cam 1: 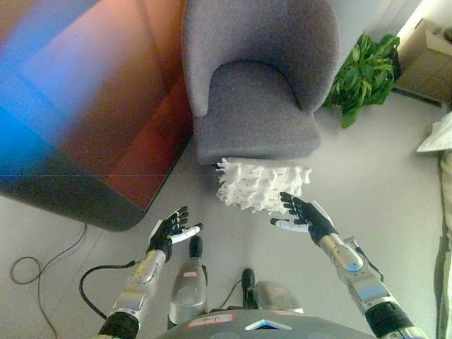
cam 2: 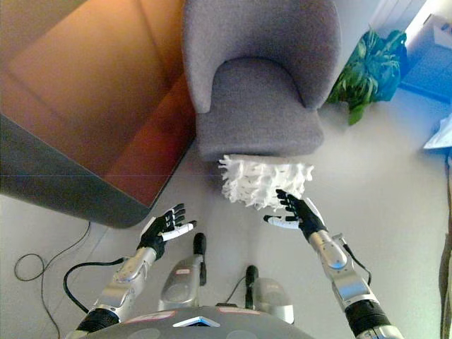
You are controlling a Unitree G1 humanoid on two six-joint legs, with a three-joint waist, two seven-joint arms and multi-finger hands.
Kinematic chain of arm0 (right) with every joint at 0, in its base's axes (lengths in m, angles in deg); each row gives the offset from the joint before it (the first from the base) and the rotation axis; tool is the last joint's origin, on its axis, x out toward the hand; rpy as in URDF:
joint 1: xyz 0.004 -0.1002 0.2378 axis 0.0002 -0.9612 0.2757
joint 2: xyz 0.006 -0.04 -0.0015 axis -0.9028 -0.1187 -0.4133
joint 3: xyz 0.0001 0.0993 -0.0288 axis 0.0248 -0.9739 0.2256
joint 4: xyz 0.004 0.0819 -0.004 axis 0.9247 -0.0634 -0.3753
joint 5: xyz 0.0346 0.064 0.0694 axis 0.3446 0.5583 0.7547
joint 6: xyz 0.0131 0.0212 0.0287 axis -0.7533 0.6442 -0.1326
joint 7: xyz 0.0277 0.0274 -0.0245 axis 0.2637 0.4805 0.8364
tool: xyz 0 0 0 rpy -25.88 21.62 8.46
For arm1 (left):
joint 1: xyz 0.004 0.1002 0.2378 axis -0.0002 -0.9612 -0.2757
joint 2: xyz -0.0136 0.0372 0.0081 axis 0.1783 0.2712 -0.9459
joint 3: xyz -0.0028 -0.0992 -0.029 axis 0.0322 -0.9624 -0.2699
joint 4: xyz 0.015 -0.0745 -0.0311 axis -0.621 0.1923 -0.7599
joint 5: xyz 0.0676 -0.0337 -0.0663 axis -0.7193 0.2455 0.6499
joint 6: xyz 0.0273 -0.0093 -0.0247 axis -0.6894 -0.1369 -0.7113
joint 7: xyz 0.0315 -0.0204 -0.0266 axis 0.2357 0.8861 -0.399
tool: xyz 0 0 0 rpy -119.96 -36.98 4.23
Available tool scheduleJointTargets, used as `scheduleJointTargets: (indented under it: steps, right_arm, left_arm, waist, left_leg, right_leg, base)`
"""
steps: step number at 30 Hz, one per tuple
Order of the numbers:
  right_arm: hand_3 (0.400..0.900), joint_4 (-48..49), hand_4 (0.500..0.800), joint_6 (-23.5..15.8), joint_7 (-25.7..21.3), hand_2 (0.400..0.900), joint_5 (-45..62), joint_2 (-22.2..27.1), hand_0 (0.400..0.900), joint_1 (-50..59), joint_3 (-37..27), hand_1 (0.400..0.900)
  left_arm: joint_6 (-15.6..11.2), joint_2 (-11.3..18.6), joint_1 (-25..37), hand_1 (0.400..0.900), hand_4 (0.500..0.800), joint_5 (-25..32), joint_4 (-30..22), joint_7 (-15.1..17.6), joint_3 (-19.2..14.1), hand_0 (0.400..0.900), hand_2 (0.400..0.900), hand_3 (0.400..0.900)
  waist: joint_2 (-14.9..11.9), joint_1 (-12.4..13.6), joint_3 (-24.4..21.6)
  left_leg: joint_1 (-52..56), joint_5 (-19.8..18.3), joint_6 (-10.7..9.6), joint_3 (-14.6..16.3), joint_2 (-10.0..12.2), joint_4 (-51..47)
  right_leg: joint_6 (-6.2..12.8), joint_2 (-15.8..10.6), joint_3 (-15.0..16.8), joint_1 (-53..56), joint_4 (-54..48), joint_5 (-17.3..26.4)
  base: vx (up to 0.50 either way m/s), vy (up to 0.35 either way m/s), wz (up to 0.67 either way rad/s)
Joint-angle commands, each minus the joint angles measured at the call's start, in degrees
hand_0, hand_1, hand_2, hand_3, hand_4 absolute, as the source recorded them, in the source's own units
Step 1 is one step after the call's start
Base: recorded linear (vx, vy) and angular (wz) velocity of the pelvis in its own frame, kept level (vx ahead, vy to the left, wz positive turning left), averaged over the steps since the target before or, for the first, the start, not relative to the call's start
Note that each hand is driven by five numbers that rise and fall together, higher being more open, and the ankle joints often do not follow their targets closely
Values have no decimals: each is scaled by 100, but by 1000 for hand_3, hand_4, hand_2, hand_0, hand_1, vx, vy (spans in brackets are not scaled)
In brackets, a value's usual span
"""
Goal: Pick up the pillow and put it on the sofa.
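Both our hands hover over the floor, near the pillow and holding nothing.
We see the grey sofa [cam 1: 258, 92] close ahead; the white spiky pillow [cam 1: 260, 185] lies on the floor [cam 1: 374, 169] against its near edge. Left of the sofa stands a table [cam 1: 92, 134], and far right a green plant [cam 1: 364, 74]. Our right hand [cam 1: 305, 215] is spread open, fingertips just beside the pillow's near right corner. Our left hand [cam 1: 171, 229], also spread open, sits well apart to the left.
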Motion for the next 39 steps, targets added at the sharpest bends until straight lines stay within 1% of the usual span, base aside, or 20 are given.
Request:
scheduleJointTargets:
  steps: [1,3,4,5,7,10,12,14,15,17,18,20,23,24,25,26,28,34,35,39]
  right_arm:
    - [900,255,800,-462,-136,900,-99,-105,900,432,66,900]
    - [900,239,800,-435,-176,900,-184,-112,900,557,115,900]
    - [900,231,800,-428,-215,900,-259,-110,900,637,146,900]
    - [900,199,800,-421,-266,900,-399,-96,900,743,184,900]
    - [900,129,800,-408,-429,900,-649,-83,900,971,223,900]
    - [900,11,800,-333,-781,900,-1362,138,900,1515,345,900]
    - [900,-166,800,-258,-1037,900,-1931,328,900,1947,479,900]
    - [900,-297,800,-174,-1236,900,-2301,465,900,2148,510,900]
    - [900,-362,800,-101,-1346,900,-2516,539,900,2254,547,900]
    - [900,-321,800,16,-1441,900,-2910,659,900,2264,503,900]
    - [900,-271,800,58,-1505,900,-3045,719,900,2248,448,900]
    - [900,-341,800,86,-1582,900,-3130,747,900,2235,396,900]
    - [900,-311,800,92,-1787,900,-3134,918,900,2184,261,900]
    - [900,-279,800,93,-1839,900,-3182,1009,900,2169,215,900]
    - [900,-144,800,138,-1914,900,-3236,1145,900,2120,90,900]
    - [900,-149,800,134,-1952,900,-3262,1194,900,2141,104,900]
    - [900,-172,800,168,-2110,900,-3282,1321,900,2368,130,900]
    - [900,-135,800,256,-2447,900,-3425,1497,900,2973,164,900]
    - [900,-156,800,301,-2615,900,-3422,1514,900,3177,151,900]
    - [900,-113,800,327,-2713,900,-3432,1507,900,3387,108,900]
  left_arm:
    - [-451,516,402,900,800,162,-597,142,-115,900,900,900]
    - [-445,568,491,900,800,159,-618,202,-122,900,900,900]
    - [-445,584,540,900,800,140,-614,236,-122,900,900,900]
    - [-452,608,575,900,800,153,-673,269,-127,900,900,900]
    - [-465,605,687,900,800,207,-665,339,-126,900,900,900]
    - [-523,588,839,900,800,324,-644,424,-54,900,900,900]
    - [-572,580,1044,900,800,349,-534,517,-9,900,900,900]
    - [-609,590,1146,900,800,378,-472,579,21,900,900,900]
    - [-612,636,1243,900,800,374,-411,632,25,900,900,900]
    - [-620,684,1214,900,800,417,-503,668,-3,900,900,900]
    - [-619,718,1237,900,800,414,-548,683,-5,900,900,900]
    - [-606,662,1290,900,800,399,-494,669,71,900,900,900]
    - [-589,535,1451,900,800,442,-502,731,223,900,900,900]
    - [-585,494,1526,900,800,460,-517,733,296,900,900,900]
    - [-562,476,1671,900,800,443,-537,739,401,900,900,900]
    - [-575,439,1714,900,800,447,-560,720,457,900,900,900]
    - [-619,402,1875,900,800,493,-620,783,531,900,900,900]
    - [-668,372,2117,900,800,524,-849,1055,508,900,900,900]
    - [-710,394,2242,900,800,559,-907,1144,510,900,900,900]
    - [-732,375,2420,900,800,548,-1034,1226,502,900,900,900]
  waist:
    - [-434,-81,-329]
    - [-343,-176,-150]
    - [-267,-218,-69]
    - [-194,-248,30]
    - [-101,-314,141]
    - [-60,-371,284]
    - [-40,-341,358]
    - [-100,-348,394]
    - [-189,-358,407]
    - [-271,-440,425]
    - [-310,-464,438]
    - [-339,-469,440]
    - [-202,-566,550]
    - [-139,-621,620]
    - [-63,-730,722]
    - [-47,-748,788]
    - [6,-821,994]
    - [91,-797,1405]
    - [104,-815,1544]
    - [118,-867,1636]
  left_leg:
    - [-618,144,310,165,-424,146]
    - [-299,11,497,168,-565,-2]
    - [-145,-50,568,180,-582,-71]
    - [9,-125,637,187,-601,-133]
    - [330,-197,681,78,-602,-322]
    - [635,-300,571,-70,-594,-488]
    - [709,-442,391,-199,-497,-482]
    - [757,-602,171,-363,-419,-449]
    - [761,-708,37,-470,-385,-426]
    - [886,-845,-114,-635,-246,-431]
    - [923,-885,-180,-729,-169,-419]
    - [962,-926,-292,-878,-23,-438]
    - [811,-793,-448,-1049,298,-481]
    - [690,-695,-491,-1040,417,-504]
    - [424,-568,-490,-789,576,-458]
    - [279,-536,-494,-751,568,-406]
    - [-106,-441,-474,-397,611,-140]
    - [-906,-664,-462,-354,532,522]
    - [-1311,-741,-468,-393,466,843]
    - [-1970,-984,-442,-421,361,1447]
  right_leg:
    - [748,-551,-514,1050,1027,695]
    - [849,-551,-546,446,2212,1520]
    - [868,-563,-658,292,2633,1664]
    - [858,-602,-794,48,2968,1728]
    - [811,-624,-1002,-401,3184,1440]
    - [699,-911,-1382,-669,2286,983]
    - [687,-1267,-1498,-764,1396,896]
    - [796,-1596,-1440,-752,230,1201]
    - [929,-1713,-1297,-764,-493,1549]
    - [1162,-1844,-977,-910,-974,2159]
    - [1216,-1807,-869,-944,-951,2259]
    - [1231,-1742,-1068,-922,-882,2168]
    - [1150,-1571,-1419,-980,-559,1832]
    - [1093,-1542,-1548,-1072,-407,1686]
    - [1045,-1560,-1754,-1196,-169,1492]
    - [1011,-1570,-1810,-1247,-124,1441]
    - [929,-1596,-1928,-1488,107,1357]
    - [878,-1540,-1633,-2548,797,1205]
    - [863,-1533,-1524,-2878,982,1174]
    - [839,-1563,-1360,-3432,1418,1039]
  base:
    - [296,268,24]
    - [229,271,14]
    - [237,262,6]
    - [264,206,14]
    - [301,107,25]
    - [285,-28,21]
    - [246,-203,26]
    - [265,-328,42]
    - [276,-367,62]
    - [300,-382,88]
    - [265,-332,79]
    - [236,-330,80]
    - [117,-327,110]
    - [-37,-322,151]
    - [-69,-253,128]
    - [-90,-233,116]
    - [-110,-140,39]
    - [-82,-68,-11]
    - [-92,-27,-7]
    - [-84,2,-4]
